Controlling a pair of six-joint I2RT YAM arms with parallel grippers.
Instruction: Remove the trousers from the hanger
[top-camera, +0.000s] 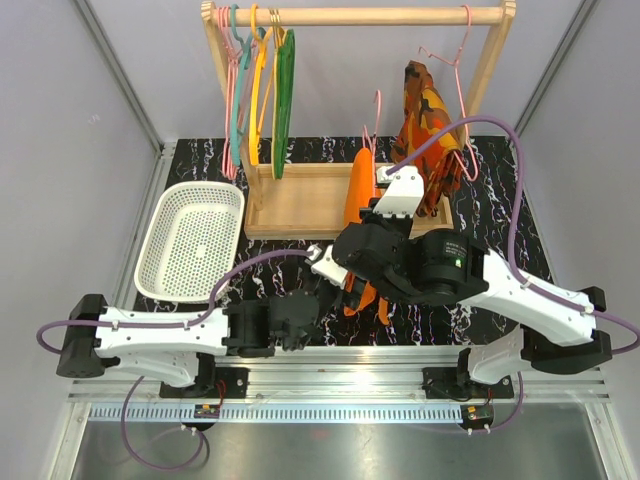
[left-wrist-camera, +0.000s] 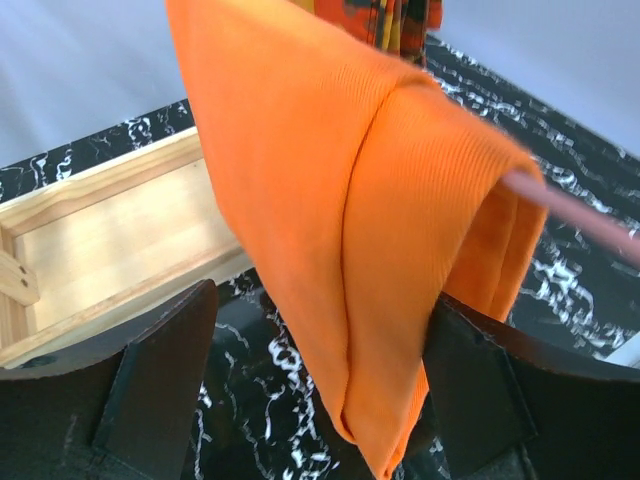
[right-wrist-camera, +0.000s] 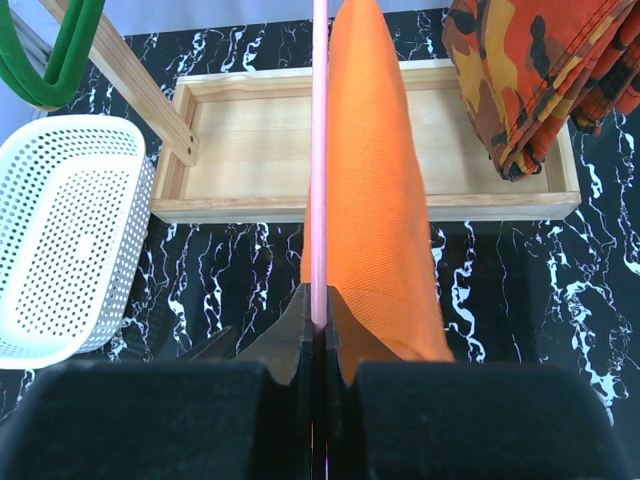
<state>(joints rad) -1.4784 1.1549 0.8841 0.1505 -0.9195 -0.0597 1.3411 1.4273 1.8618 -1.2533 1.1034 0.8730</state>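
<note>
Lab cell: grey panel walls (top-camera: 60, 200), aluminium rail (top-camera: 340, 385).

**Pale Walls Around a Black Marbled Tabletop**

Plain pale grey walls (top-camera: 60, 150) closed in the scene on three sides, with grey metal struts (top-camera: 120, 75) at the corners. The tabletop (top-camera: 200, 160) was black with white marble-like veining. A light wooden rack (top-camera: 300, 200) with a tray base and a round top rail stood towards its back. Along the near edge ran an aluminium rail (top-camera: 340, 362). Below it lay a shiny grey surface (top-camera: 330, 450), possibly sheet metal. The light was soft and even.
</note>
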